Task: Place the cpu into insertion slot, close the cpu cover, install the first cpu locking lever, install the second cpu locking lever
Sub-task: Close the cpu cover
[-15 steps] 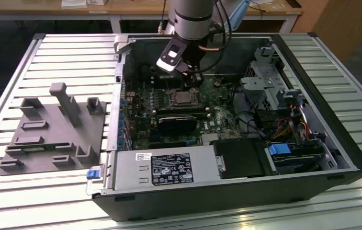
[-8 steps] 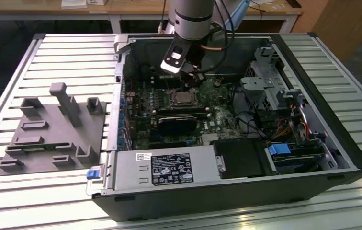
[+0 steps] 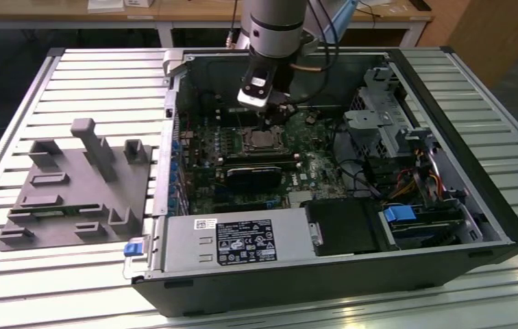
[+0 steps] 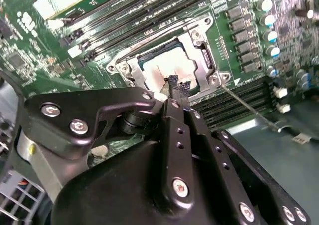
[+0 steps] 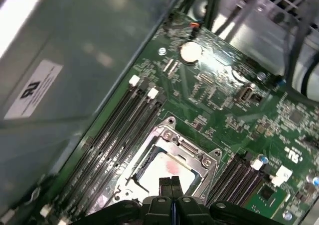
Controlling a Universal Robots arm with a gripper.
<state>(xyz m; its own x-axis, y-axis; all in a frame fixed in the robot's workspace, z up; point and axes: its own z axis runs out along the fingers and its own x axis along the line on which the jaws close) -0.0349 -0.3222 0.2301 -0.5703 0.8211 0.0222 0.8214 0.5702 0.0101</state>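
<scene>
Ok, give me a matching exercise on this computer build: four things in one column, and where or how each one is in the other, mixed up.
Things:
1. cpu
2. gripper
3. grey fixture block
4. black fan card

Descriptions:
A. outside the case, on the exterior view's left
B. fingers shut, tips just over the cpu
C. silver-grey top, lying flat in the insertion slot
D. dark, inside the case, beside the insertion slot

Pairs: 1-C, 2-B, 3-A, 4-D

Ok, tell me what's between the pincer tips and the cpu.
Nothing. In the second wrist view the shut pincer hangs directly over the bare silver top of the cpu; whether it touches, I cannot tell.
</scene>
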